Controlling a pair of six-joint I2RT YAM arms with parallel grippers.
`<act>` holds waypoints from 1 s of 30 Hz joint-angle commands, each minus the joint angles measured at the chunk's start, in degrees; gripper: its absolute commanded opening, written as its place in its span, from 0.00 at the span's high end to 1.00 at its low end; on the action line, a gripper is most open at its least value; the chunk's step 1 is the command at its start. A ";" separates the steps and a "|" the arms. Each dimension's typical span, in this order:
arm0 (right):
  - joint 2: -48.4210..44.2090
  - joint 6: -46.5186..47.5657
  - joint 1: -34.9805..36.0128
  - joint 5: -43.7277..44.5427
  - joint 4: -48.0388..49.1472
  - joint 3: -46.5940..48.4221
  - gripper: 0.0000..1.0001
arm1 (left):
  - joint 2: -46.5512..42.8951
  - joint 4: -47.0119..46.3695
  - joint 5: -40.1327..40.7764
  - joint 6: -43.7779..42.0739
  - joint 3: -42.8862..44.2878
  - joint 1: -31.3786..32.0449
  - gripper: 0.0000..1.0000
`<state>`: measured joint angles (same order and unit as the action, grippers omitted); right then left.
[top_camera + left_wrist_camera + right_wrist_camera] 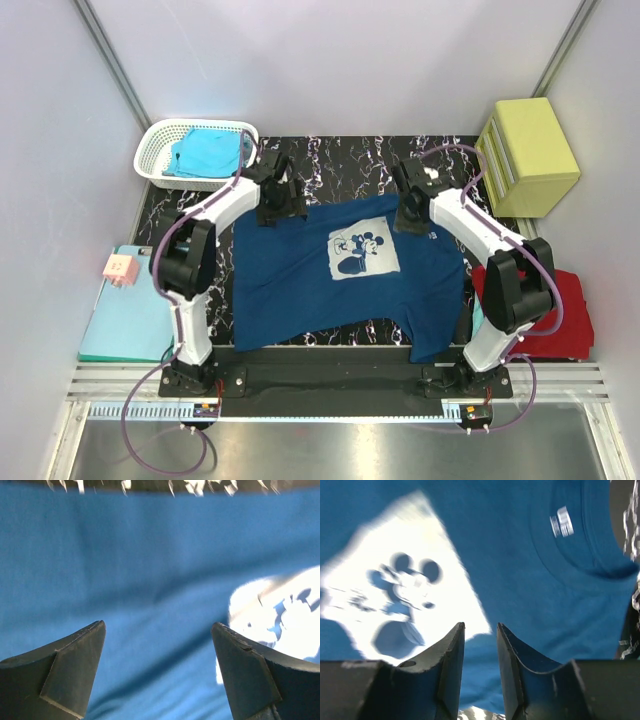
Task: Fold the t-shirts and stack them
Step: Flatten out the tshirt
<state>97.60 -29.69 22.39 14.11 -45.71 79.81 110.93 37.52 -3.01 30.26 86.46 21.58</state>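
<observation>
My left gripper (157, 627) has its jaws wide apart and empty, low over the navy shirt (300, 285) at its upper-left edge. The right gripper (480, 630) is a narrow slit apart, empty, near the collar (585, 555). The shirt lies spread in centre frame on the marbled table (340, 160). A turquoise shirt (205, 150) sits in the basket (150, 160), upper left. A red shirt (570, 325) lies lower right.
</observation>
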 commanded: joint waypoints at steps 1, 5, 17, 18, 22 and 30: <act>-4.52 -0.63 0.19 1.10 2.21 -5.61 0.61 | 6.13 1.51 -0.51 -0.64 5.03 -1.45 0.08; -4.35 -0.89 0.63 -1.01 2.65 -8.26 0.61 | 10.35 1.85 0.28 -1.08 6.97 -2.60 0.08; 2.24 -2.21 1.07 -3.12 3.09 -9.93 0.62 | 22.21 9.76 0.63 -2.66 21.82 -4.71 0.08; 2.76 -2.30 1.16 -3.21 3.09 -10.37 0.62 | 22.48 9.85 0.63 -2.66 22.35 -4.71 0.08; 6.45 -2.91 1.43 -4.52 3.17 -12.22 0.64 | 24.41 10.38 -0.07 -2.84 22.88 -4.71 0.08; 5.76 -3.88 2.39 -5.67 4.14 -17.84 0.65 | 30.56 14.06 -1.21 -3.63 32.62 -4.80 0.08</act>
<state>103.92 -32.29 23.73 9.87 -41.74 65.54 135.11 50.92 -2.92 27.92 115.13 17.17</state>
